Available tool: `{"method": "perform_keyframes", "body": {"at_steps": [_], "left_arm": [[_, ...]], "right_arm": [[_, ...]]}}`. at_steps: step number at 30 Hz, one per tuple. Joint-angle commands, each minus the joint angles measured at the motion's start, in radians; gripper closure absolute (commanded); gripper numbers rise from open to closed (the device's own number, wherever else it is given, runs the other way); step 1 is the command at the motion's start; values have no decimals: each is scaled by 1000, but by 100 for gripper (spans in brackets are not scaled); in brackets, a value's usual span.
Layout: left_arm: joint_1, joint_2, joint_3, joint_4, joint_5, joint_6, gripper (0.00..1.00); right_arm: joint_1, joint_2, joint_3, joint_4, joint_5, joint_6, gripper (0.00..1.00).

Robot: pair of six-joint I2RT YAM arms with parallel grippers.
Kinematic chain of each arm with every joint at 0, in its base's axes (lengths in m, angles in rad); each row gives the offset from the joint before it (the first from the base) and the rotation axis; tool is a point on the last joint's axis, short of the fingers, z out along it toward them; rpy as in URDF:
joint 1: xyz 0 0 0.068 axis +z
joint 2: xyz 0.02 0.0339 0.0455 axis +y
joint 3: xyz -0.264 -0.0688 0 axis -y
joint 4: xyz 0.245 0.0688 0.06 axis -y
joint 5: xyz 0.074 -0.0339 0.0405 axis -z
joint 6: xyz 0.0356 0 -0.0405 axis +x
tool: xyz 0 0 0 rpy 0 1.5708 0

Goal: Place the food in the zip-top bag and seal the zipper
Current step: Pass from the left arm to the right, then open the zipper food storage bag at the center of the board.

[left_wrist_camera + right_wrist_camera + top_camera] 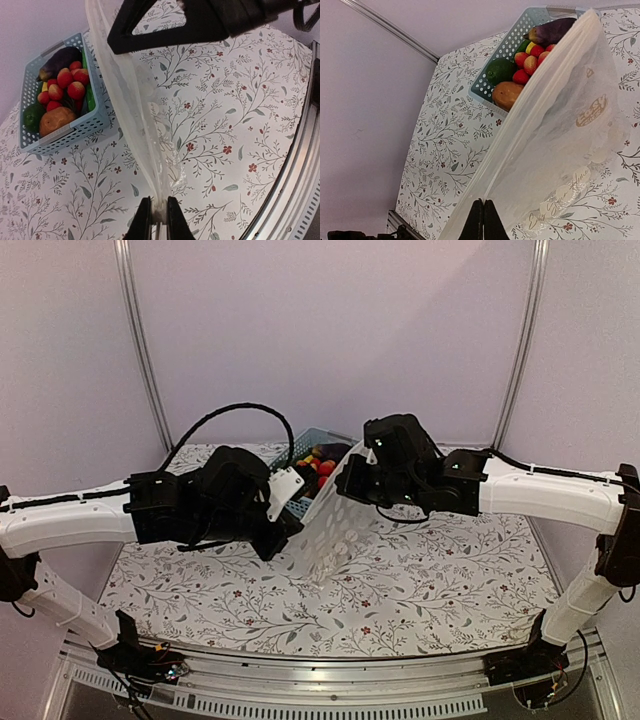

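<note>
left wrist: left gripper (159,216) pinching zip-top bag (134,100)
right wrist: right gripper (483,212) clamped on it
food (65,86): in basket (75,133), past both grippers

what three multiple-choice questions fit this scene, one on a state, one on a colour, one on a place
1. What state is the bag in?
A. rolled up tight
B. empty, held up between the left gripper and the right gripper
C. sealed with food inside

2. What colour is the basket?
A. light blue
B. red
C. black

3. Where is the food?
A. in the bag
B. in the basket
C. on a plate

Answers:
1 B, since each gripper is shut on an edge of the bag and nothing shows through the clear plastic.
2 A, since the slotted walls are pale blue in both wrist views.
3 B, since every piece sits inside the basket.
</note>
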Motion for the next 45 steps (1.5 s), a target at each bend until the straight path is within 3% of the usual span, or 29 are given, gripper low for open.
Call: {"method": "perform_keyframes", "body": {"at_steps": [1,3,5,6,8,10,12,17,22,29,35,45], "left_arm": [[-16,14,9,-11,19,6,100],[-16,14,12,-11,28,7,97],[-15,12,16,-12,41,5,82],[-13,9,18,-12,52,2,68],[-5,-2,18,-6,85,-7,28],[12,-18,16,7,126,-15,12],[45,-37,14,23,184,-37,7],[168,-67,14,108,430,-137,9],[266,-34,24,174,610,-220,25],[290,13,28,175,647,-235,36],[308,10,19,161,618,-231,54],[314,11,10,147,596,-228,67]], "right_arm": [[7,11,-1,11,20,1,100],[7,8,-8,17,16,1,100],[7,3,-18,32,7,-7,100],[8,-1,-24,43,-1,-14,100],[7,-9,-39,69,-24,-33,100],[8,-16,-51,91,-50,-56,100],[7,-21,-56,103,-83,-83,100],[18,-41,-69,135,-140,-149,100],[42,-58,-63,142,-176,-224,100],[81,-56,-46,140,-174,-288,100],[89,-50,-38,140,-161,-300,100],[92,-52,-31,140,-158,-308,100]]}}
